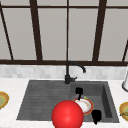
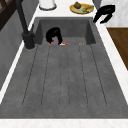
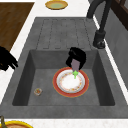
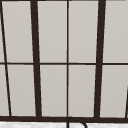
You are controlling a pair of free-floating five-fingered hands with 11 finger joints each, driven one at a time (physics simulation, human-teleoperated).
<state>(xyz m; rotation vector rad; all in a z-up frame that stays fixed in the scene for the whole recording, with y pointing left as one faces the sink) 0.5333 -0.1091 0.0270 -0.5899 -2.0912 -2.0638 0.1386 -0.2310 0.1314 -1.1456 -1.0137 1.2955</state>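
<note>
Left hand (image 3: 76, 57), centre frame, pinching a small purple eggplant just above the plate (image 3: 71, 83); right hand (image 1: 96, 116) hovering lower right, fingers relaxed.

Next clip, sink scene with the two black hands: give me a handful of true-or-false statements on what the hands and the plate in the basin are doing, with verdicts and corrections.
1. The left hand holds a small purple object above the red-rimmed plate. True.
2. The red-rimmed plate sits on the counter beside the sink. False: it lies flat on the bottom of the sink basin.
3. The right hand is at the basin's front edge, away from the plate. True.
4. The faucet stands at the sink's front edge. False: it stands at the back edge, below the window.
5. The ribbed draining area is stacked with dishes. False: nothing lies on it.
</note>
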